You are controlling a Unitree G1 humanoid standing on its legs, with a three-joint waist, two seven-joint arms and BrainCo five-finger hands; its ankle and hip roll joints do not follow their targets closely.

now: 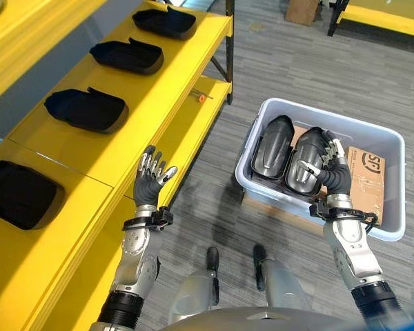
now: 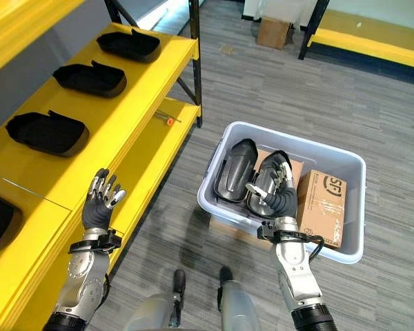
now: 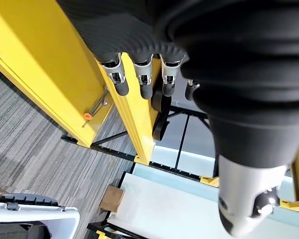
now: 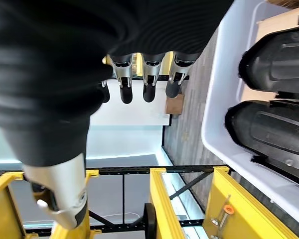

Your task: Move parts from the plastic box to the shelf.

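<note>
Grey carpet floor (image 1: 297, 76), yellow shelf (image 1: 159, 96) (black parts (image 1: 86, 110) on it), both robot hands spread, left (image 1: 152, 181), right (image 1: 329, 169)

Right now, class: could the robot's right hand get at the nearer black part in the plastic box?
Probably yes: the right hand hovers open right over that black part, and the plastic box has no lid.
</note>
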